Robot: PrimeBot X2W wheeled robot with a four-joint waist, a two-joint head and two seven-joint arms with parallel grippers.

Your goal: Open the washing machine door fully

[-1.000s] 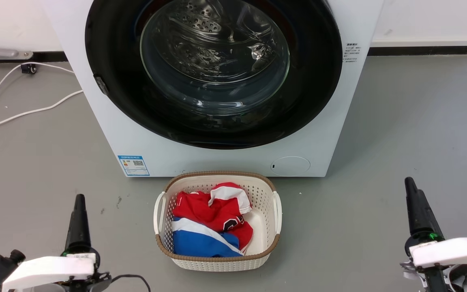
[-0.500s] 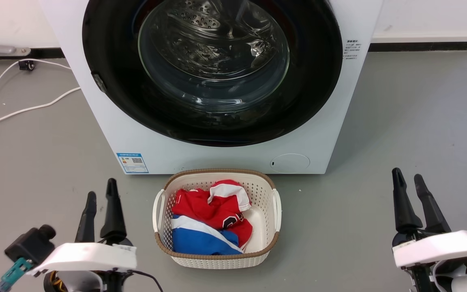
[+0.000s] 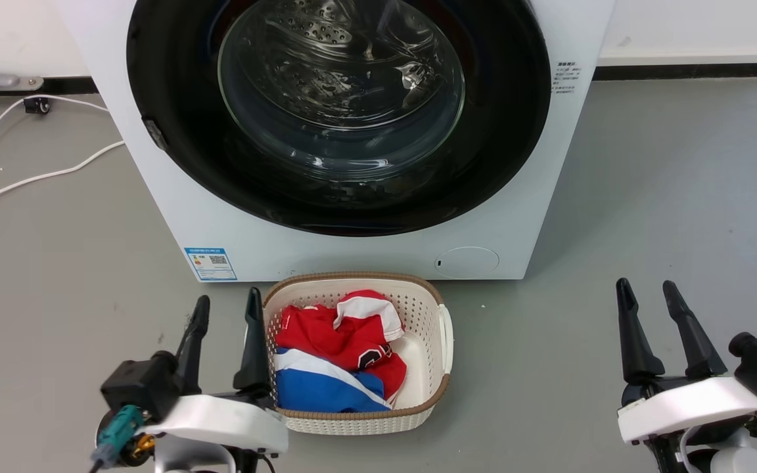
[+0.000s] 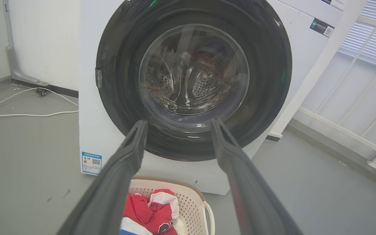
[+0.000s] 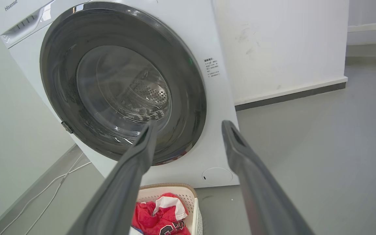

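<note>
the washing machine door [image 3: 510, 131] lies shut, flat on the washing machine [image 3: 352, 253], upper centre, glass bulge facing the camera. left gripper [image 3: 229, 297], lower left beside the basket [image 3: 445, 341], and right gripper [image 3: 646, 286], lower right: jaws spread, empty.

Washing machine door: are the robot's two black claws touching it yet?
Apart. The head view shows grey floor between the washing machine door and both the left gripper and right gripper.
</note>
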